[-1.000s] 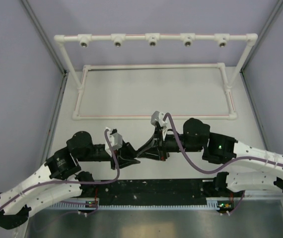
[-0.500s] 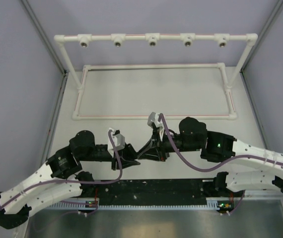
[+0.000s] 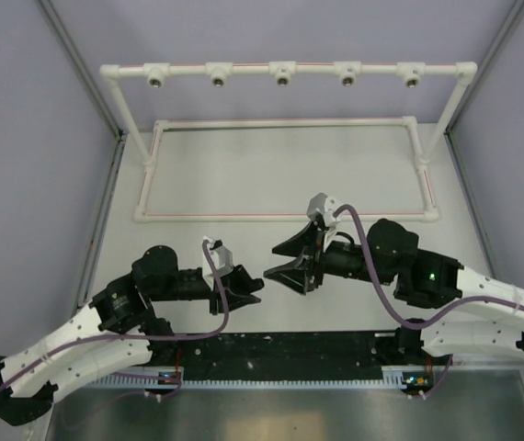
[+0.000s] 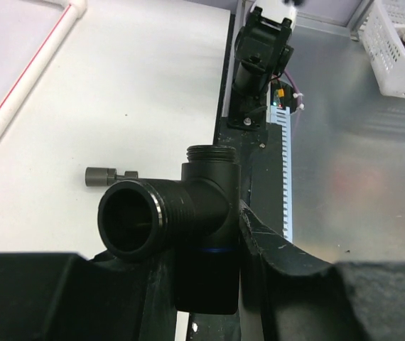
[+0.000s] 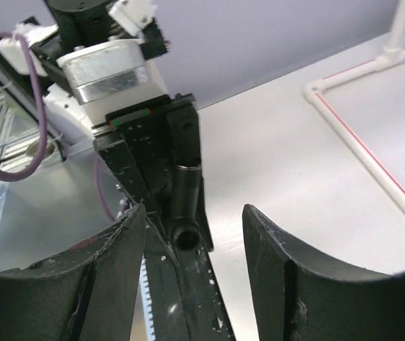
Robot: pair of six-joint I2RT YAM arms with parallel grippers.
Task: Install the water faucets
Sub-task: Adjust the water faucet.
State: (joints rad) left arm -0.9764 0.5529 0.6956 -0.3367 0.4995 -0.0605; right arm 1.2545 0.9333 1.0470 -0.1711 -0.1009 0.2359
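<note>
A black water faucet [image 4: 188, 213] with a threaded round mouth and a threaded top sits upright between the fingers of my left gripper [image 4: 195, 284], which is shut on its lower body. A small grey knob [image 4: 110, 175] shows just left of it; I cannot tell if it is attached. From above, the left gripper [image 3: 253, 292] is well above the table's near middle. My right gripper [image 3: 285, 262] faces it from the right, open and apart from it. In the right wrist view the faucet [image 5: 186, 206] shows beyond the open right gripper [image 5: 194, 213].
A white pipe frame [image 3: 372, 69] with several metal-ringed sockets stands along the back, its rectangular base [image 3: 285, 216] lying on the table. A black strip [image 3: 280, 344] runs along the near edge. A white basket [image 4: 394, 50] sits off the table on the metal surface.
The right gripper has opened and drawn back to the right, away from the left gripper. The left gripper stays shut on the faucet, shifted slightly right.
</note>
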